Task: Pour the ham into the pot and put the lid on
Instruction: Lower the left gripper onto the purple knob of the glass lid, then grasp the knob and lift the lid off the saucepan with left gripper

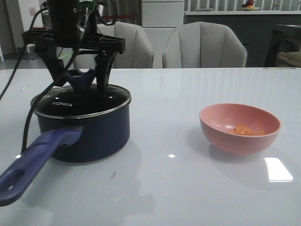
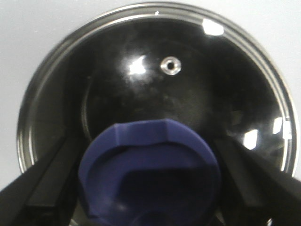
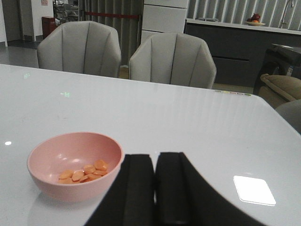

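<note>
white table (image 1: pixel 188 188) | left end effector (image 1: pixel 88 77) straddles lid (image 1: pixel 70 104) knob | fingers apart

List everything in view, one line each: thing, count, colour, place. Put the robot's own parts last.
pot: one, dark navy with purple-blue handle, left side of table, lid on it
lid: one, dark glass with steel rim and blue knob, sits on the pot
bowl: one, pink, right side of table
ham: a handful of slices, orange, inside the bowl
table: one, white glossy
chairs: two, grey, behind the table
left tool: black, around the lid's knob
right tool: black, fingers nearly together, near the bowl
</note>
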Tool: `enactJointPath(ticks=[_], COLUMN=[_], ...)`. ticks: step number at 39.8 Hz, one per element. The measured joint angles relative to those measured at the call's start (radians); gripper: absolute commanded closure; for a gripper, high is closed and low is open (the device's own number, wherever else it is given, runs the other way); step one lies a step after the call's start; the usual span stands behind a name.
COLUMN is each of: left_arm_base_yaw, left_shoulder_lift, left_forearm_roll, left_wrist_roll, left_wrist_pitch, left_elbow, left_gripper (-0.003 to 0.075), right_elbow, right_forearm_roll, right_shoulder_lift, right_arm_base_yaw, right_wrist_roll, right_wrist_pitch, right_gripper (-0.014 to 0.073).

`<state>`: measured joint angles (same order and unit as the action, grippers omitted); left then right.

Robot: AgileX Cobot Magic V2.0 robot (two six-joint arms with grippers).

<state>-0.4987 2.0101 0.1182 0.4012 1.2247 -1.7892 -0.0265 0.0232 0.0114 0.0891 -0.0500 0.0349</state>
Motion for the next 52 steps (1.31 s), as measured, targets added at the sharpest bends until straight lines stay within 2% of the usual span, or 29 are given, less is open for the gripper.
enactJointPath(ticks=[5,8,34,41,52], left_arm_base_yaw=[0.0,0.0,0.019,0.122,0.432], left_shoulder_lift=[0.0,0.002,-0.012,-0.1,-0.298], left_forearm_roll=[0.0,0.0,0.004,0.004,0.004], left_wrist_roll=[0.0,0.0,-0.013,-0.045,-0.137], left_wrist_pitch=[0.006,0.012,0.022,0.022,0.007], left_elbow=[-0.009,-0.015,-0.129,-0.099,0.087], left_gripper=[0.0424,0.0452,0.0454,0.0454,0.0456], right_elbow=[0.0,0.0,0.0,0.0,0.0], right_forearm_roll=[0.0,0.0,0.0,0.0,0.0], right_shoulder_lift=[0.0,0.0,0.0,0.0,0.0], right_arm_base_yaw=[0.0,0.0,0.0,0.0,0.0], right_wrist_roll=[0.0,0.0,0.0,0.0,0.0], right_wrist_pitch=[0.0,0.0,0.0,0.0,0.0], right_gripper=[0.0436,0.0436,0.0436,0.0436,0.0436])
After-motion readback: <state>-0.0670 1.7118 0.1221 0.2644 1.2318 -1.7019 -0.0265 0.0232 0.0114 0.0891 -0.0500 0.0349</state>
